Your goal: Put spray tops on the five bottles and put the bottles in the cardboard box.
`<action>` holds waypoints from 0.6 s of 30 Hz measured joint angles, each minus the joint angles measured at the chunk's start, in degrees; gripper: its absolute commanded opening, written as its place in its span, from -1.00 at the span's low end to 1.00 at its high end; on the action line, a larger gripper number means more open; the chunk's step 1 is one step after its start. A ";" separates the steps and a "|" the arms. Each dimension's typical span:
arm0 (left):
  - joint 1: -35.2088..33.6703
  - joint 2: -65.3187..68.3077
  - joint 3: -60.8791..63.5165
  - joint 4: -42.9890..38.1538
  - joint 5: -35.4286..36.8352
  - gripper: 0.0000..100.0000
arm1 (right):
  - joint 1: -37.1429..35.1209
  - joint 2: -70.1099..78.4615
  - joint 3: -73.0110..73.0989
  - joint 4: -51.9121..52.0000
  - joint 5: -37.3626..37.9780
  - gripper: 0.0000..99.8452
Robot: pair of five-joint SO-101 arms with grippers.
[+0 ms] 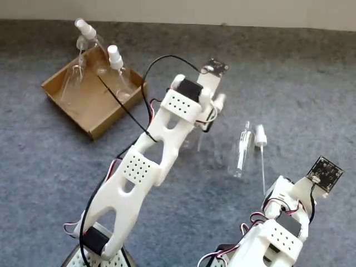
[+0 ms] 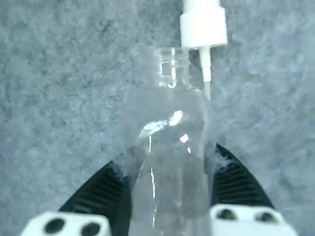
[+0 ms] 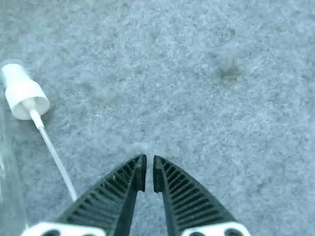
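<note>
Left pincer (image 2: 167,164): clenched on a clear bottle (image 2: 167,113), one finger on either side of its body, neck open. Spray top (image 2: 203,27): I see it loose on the grey carpet (image 2: 59,73), just beside that neck. Right pincer (image 3: 149,169): closed on nothing, over the carpet. Cardboard box (image 1: 119,114): I count three capped bottles (image 1: 117,58) inside.
</note>
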 measured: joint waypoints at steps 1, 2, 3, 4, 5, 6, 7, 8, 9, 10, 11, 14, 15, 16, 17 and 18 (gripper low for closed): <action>-0.44 0.00 -0.09 0.00 -1.49 -0.95 | 0.00 0.00 0.00 0.00 0.00 -0.93; -0.97 0.00 -0.09 0.18 -2.55 -0.95 | 0.00 0.00 0.00 0.00 0.00 -0.93; -1.49 0.00 -0.09 0.18 -3.25 -0.94 | 0.00 0.00 0.00 0.00 0.00 -0.93; -2.02 0.00 -0.09 0.18 -3.69 -0.94 | 0.00 0.00 0.00 0.00 0.00 -0.93; -2.73 0.00 -0.09 0.18 -4.22 -0.94 | 0.00 0.00 0.00 0.00 0.00 -0.93; -3.43 0.00 -0.09 0.35 -4.48 -0.94 | 0.00 0.00 0.00 0.00 0.00 -0.93; -4.13 0.00 -0.09 0.35 -4.66 -0.94 | 0.00 0.00 0.00 0.00 0.00 -0.93; -4.92 0.00 -0.09 0.35 -4.75 -0.94 | 0.00 0.00 0.00 0.00 0.00 -0.93; -5.54 0.00 -0.09 0.35 -4.75 -0.94 | 0.00 0.00 0.00 0.00 0.00 -0.93; -6.24 0.00 -0.09 0.35 -4.75 -0.94 | 0.00 0.00 0.00 0.00 0.00 -0.93; -6.86 -0.35 -0.09 0.35 -4.75 -0.94 | 0.00 0.00 0.00 0.00 0.00 -0.93; -8.26 -3.16 0.18 0.35 -4.75 -0.94 | 0.00 0.00 0.00 0.00 0.00 -0.93; -8.53 -4.92 1.14 0.35 -4.75 -0.94 | 0.00 0.00 0.00 0.00 0.00 -0.93; -8.62 -6.77 2.81 0.35 -4.75 -0.94 | 0.00 0.00 0.00 0.00 0.00 -0.93; -8.62 -8.79 5.01 0.35 -4.75 -0.94 | 0.00 0.00 0.00 0.00 0.00 -0.93; -8.62 -10.99 7.74 0.35 -4.75 -0.94 | 0.00 0.00 0.00 0.00 0.00 -0.93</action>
